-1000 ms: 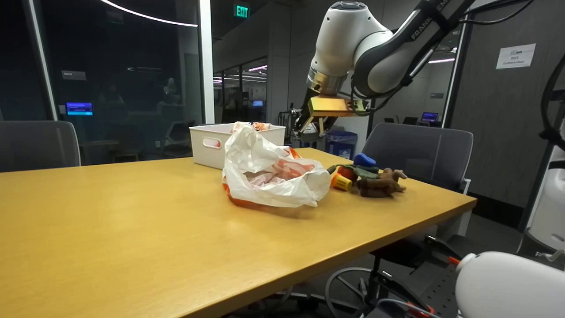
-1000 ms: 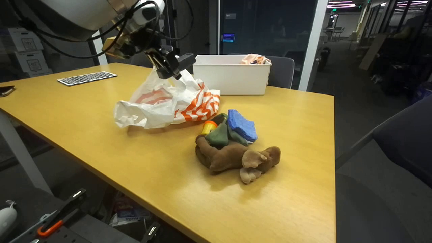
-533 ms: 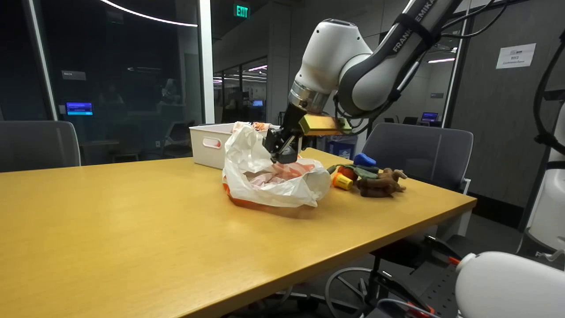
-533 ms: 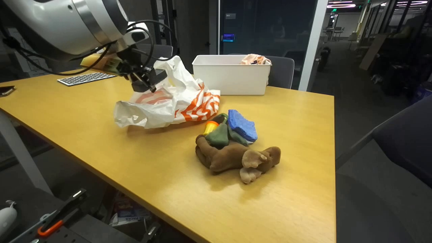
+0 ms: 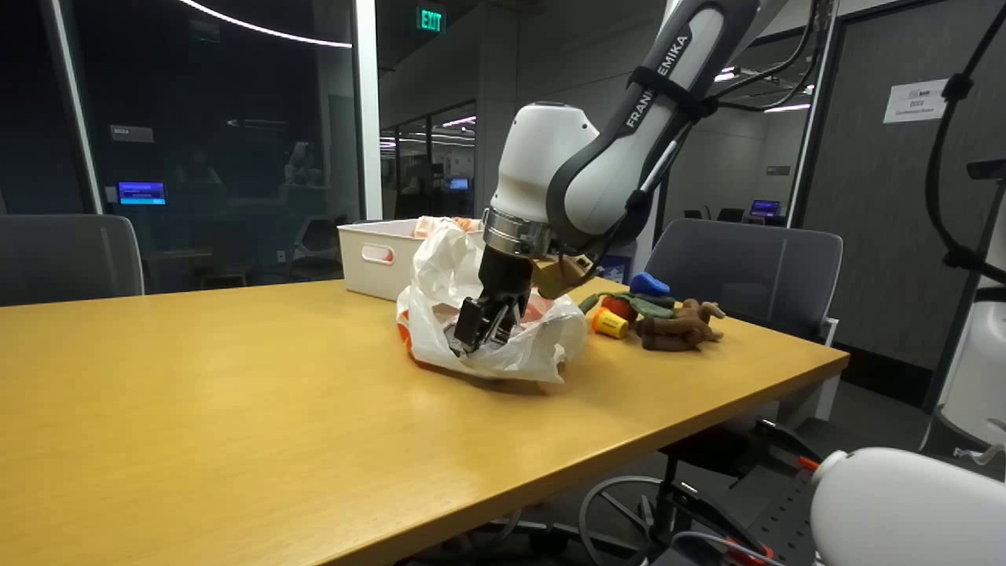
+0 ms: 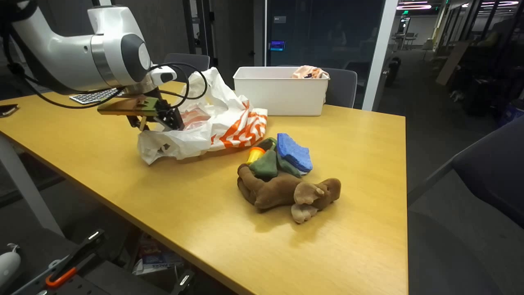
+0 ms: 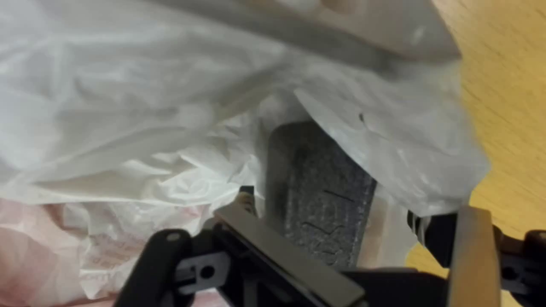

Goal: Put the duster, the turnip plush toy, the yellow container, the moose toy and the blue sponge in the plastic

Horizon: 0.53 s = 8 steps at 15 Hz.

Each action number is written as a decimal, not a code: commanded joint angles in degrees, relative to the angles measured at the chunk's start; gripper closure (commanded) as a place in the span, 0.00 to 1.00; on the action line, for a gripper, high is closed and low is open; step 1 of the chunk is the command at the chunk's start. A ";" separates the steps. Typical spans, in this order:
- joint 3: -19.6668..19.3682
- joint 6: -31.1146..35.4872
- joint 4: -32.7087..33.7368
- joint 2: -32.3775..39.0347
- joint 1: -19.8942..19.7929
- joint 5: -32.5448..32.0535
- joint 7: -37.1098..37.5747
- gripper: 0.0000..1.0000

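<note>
My gripper (image 5: pixel 489 324) is lowered into the mouth of the white plastic bag (image 5: pixel 528 358). In the wrist view its fingers (image 7: pixel 335 207) stand wide apart. Between and below them lies a dark grey felt-like block, apparently the duster (image 7: pixel 328 200), partly covered by bag film; gaps show beside it. On the table beside the bag lie the brown moose toy (image 6: pixel 274 190), the blue sponge (image 6: pixel 294 152), the yellow container (image 6: pixel 255 155) with an orange rim, and the turnip plush toy with green leaves (image 6: pixel 265 166). Its red body (image 5: pixel 617 307) shows in an exterior view.
A white bin (image 6: pixel 282 96) holding a patterned cloth (image 6: pixel 310 72) stands behind the bag. A keyboard (image 6: pixel 92 96) and a dark flat object (image 6: pixel 8 110) lie on the table (image 6: pixel 360 241). Chairs (image 5: pixel 747 271) stand around it.
My gripper has moved down from above the bag into its opening. The bag's rim has shifted and sagged slightly. The toys, sponge and container have not visibly moved.
</note>
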 commanded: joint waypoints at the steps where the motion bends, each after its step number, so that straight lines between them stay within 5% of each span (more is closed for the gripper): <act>1: -2.50 -6.65 1.17 -5.48 0.53 1.10 -10.60 0.00; 4: -5.43 -5.92 -0.66 -12.33 -0.76 0.64 -11.79 0.00; 8: -9.78 -10.60 -0.61 -17.56 -5.46 -1.31 -4.25 0.00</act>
